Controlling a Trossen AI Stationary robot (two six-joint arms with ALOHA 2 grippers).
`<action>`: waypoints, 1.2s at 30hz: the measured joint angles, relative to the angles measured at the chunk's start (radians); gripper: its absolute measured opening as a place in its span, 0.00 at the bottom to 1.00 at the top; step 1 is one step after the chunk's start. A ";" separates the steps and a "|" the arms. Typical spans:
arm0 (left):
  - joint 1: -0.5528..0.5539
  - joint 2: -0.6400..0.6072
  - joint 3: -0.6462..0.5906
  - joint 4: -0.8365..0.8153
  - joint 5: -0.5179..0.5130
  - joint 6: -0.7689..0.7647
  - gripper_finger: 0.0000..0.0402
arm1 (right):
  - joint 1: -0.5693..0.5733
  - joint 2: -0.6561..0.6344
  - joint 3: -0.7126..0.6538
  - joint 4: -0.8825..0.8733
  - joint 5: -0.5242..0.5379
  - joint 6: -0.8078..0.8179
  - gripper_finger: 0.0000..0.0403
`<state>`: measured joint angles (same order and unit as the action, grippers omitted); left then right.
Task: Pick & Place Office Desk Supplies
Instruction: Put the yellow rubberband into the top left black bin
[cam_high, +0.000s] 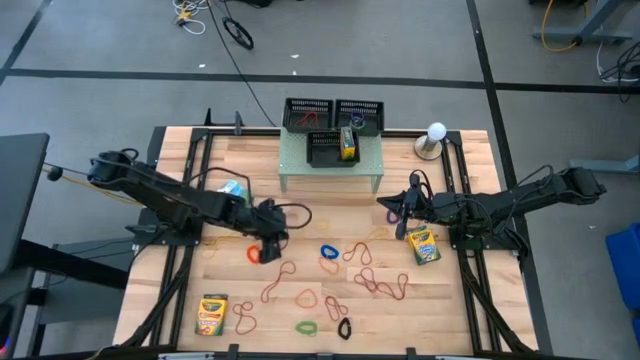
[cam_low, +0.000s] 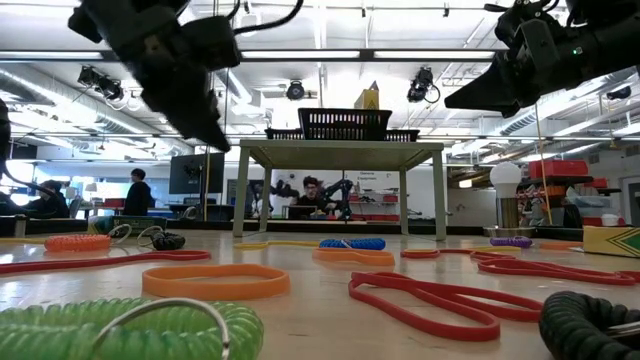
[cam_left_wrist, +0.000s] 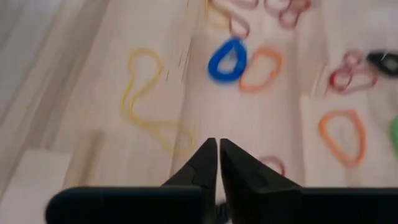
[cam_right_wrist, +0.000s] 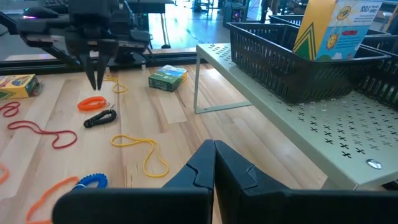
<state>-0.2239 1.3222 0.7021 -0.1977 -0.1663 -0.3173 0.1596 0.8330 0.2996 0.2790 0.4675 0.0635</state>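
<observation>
Rubber bands lie loose over the table's middle: a blue one (cam_left_wrist: 227, 60), an orange one (cam_left_wrist: 261, 68), a yellow loop (cam_left_wrist: 140, 87) and red ones (cam_high: 385, 285). One crayon box (cam_high: 212, 313) lies flat at the near left. Another crayon box (cam_high: 424, 244) lies right of centre, a third (cam_right_wrist: 168, 78) beside the riser, and one (cam_right_wrist: 329, 28) stands in a tray. My left gripper (cam_left_wrist: 218, 146) hangs shut above the table, slanting down, just over an orange band (cam_right_wrist: 93, 104) and clear of it. My right gripper (cam_right_wrist: 214, 146) is shut with nothing in it, nearly level, left of the right-hand crayon box.
Black mesh trays (cam_high: 333, 115) stand on a pale green perforated riser (cam_high: 330, 165) at the table's far middle. A white globe on a round base (cam_high: 435, 138) sits at the far right. A black coiled band (cam_right_wrist: 99, 118) lies near the orange one. People sit in the room behind the table.
</observation>
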 joint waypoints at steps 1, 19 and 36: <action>-0.005 0.005 0.000 -0.017 -0.014 -0.009 0.10 | 0.000 0.000 0.000 0.000 0.000 0.000 0.02; 0.063 0.216 0.000 0.043 -0.083 -0.061 0.56 | 0.000 0.000 0.000 -0.005 0.000 0.000 0.02; 0.134 0.351 0.000 0.209 -0.063 0.008 0.61 | 0.000 0.000 0.000 -0.006 0.000 0.000 0.02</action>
<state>-0.0898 1.6733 0.7021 0.0113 -0.2295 -0.3097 0.1597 0.8326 0.2993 0.2733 0.4675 0.0635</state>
